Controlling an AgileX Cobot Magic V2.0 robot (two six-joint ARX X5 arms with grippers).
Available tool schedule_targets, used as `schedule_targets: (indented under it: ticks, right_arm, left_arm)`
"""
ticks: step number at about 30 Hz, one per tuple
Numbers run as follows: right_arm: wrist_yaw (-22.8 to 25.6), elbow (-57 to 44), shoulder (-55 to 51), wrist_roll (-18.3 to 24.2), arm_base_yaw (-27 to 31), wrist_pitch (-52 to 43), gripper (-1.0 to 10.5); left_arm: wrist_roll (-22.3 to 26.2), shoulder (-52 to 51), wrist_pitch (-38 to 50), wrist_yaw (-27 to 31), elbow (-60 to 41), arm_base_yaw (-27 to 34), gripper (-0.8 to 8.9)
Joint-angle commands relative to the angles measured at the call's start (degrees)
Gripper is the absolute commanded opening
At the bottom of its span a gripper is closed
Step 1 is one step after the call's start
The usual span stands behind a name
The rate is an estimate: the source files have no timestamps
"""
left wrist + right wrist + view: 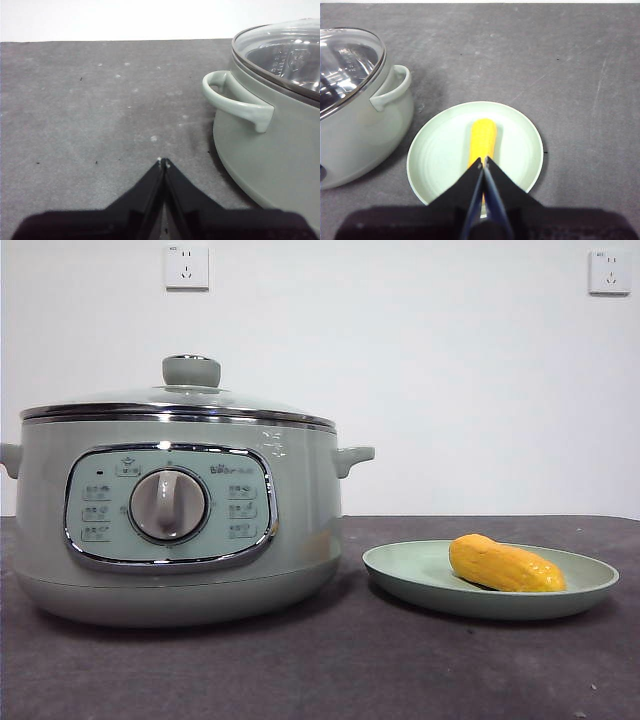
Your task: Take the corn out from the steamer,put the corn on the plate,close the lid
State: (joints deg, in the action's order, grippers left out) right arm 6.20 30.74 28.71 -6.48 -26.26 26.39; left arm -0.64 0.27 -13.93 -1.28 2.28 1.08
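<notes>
The right gripper (483,161) hangs on the near side of the plate (400,575) with its jaws pressed together on nothing, and the left gripper (163,162), clenched and empty too, hovers over bare table just left of the steamer (300,500). The corn (505,564) lies on its side on the plate, right of the steamer, and the lid (190,395) sits level on the rim, so I judge the task done; the best move is for both arms to stay clear. Two wall sockets (187,267) sit far behind, and nothing obstructs.
</notes>
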Motion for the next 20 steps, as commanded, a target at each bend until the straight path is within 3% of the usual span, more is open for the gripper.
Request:
schedule_targets:
  ticks: [1, 20]
  right_arm:
    - [0.2, -0.4, -0.1, -0.5, 0.0, -0.2, 0.0]
    - [0.8, -0.4, -0.1, -0.3, 0.0, -0.5, 0.0]
  left_arm:
    - [-0.3, -0.2, 0.4, -0.3, -1.0, 0.3, -0.03]
    - [-0.3, -0.2, 0.4, -0.3, -1.0, 0.3, -0.03]
